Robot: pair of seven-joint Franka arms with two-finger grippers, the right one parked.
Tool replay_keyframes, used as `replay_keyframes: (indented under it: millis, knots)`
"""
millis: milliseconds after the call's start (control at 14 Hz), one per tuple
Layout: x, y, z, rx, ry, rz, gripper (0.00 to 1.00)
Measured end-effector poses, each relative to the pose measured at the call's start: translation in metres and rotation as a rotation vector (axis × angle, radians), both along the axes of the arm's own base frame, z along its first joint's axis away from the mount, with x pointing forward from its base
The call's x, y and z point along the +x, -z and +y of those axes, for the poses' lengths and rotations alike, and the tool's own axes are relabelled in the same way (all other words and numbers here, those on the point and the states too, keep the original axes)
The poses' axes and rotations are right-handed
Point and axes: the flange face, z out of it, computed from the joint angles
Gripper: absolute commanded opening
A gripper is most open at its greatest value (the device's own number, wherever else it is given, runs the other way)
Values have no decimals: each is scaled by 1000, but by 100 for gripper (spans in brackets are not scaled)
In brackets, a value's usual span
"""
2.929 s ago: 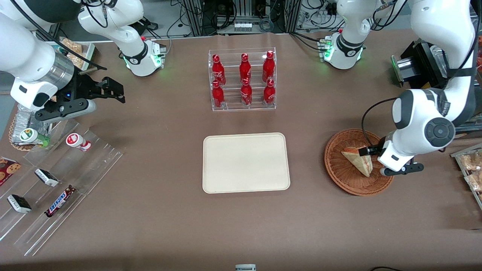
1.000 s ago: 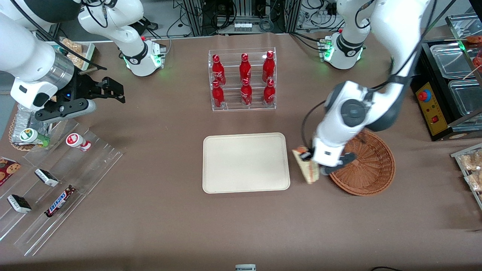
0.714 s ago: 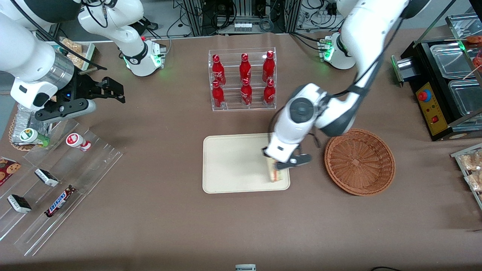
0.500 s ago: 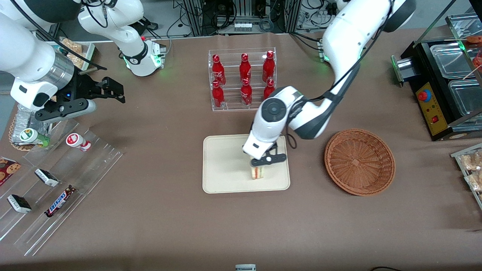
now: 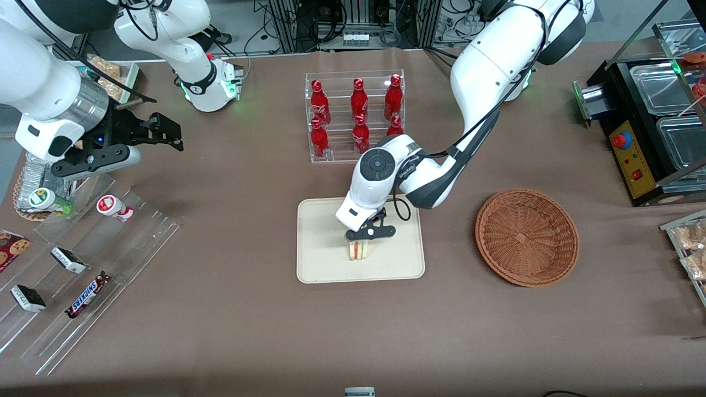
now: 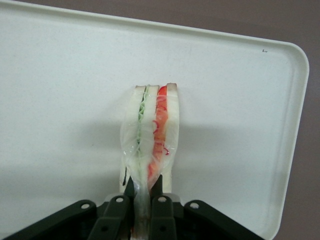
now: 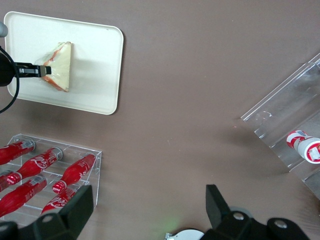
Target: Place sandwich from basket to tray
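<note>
Having carried the wrapped triangular white-bread sandwich point(image 5: 359, 250) out of the round reddish-brown wicker basket point(image 5: 527, 237), the claw point(image 6: 143, 189) is now holding it clenched, upright, over the flat cream rectangular tray point(image 5: 320, 264), nearly ready for release.

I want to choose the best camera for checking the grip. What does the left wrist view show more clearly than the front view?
The left wrist view shows more clearly the gripper with its fingers pinching the sandwich's wrapped edge, and the separate green and red filling layers. Of the two, only the front view shows the empty basket, the rack of red bottles and the snack shelves. Both show the sandwich held over the cream tray.
</note>
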Motion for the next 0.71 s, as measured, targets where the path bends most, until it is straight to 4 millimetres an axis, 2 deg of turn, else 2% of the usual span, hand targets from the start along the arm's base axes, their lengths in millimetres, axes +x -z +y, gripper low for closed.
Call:
replay_keyframes:
  millis: [214, 357, 500, 714]
  knots:
    - [4, -4, 0, -3, -2, -10, 100]
    - [14, -20, 6, 3, -19, -19, 100]
    - [26, -62, 21, 40, -42, -23, 100]
    - [24, -149, 44, 89, -66, -61, 100]
